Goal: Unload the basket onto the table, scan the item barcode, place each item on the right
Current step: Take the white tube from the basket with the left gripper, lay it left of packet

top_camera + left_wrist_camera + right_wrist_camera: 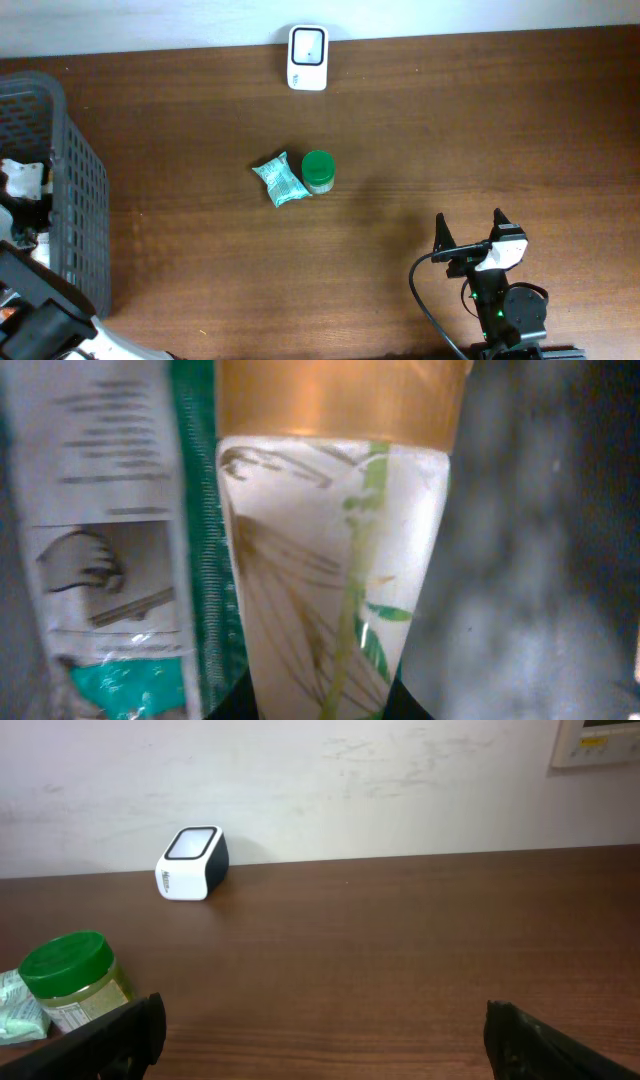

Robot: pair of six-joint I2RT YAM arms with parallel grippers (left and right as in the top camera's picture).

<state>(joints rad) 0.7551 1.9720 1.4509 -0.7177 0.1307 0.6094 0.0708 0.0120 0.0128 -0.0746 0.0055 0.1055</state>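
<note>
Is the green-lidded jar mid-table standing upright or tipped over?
Upright. The green-lidded jar stands on its base in the right wrist view, lid on top; overhead shows the round lid face-on.

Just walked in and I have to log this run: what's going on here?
The left arm reaches into the grey basket at the table's left; its wrist camera is filled by a white tube with a gold cap beside a printed package. The tube is gripped. The right gripper stands open and empty. A green-lidded jar and a teal packet lie mid-table, and the white scanner by the wall has nothing before it.
</note>
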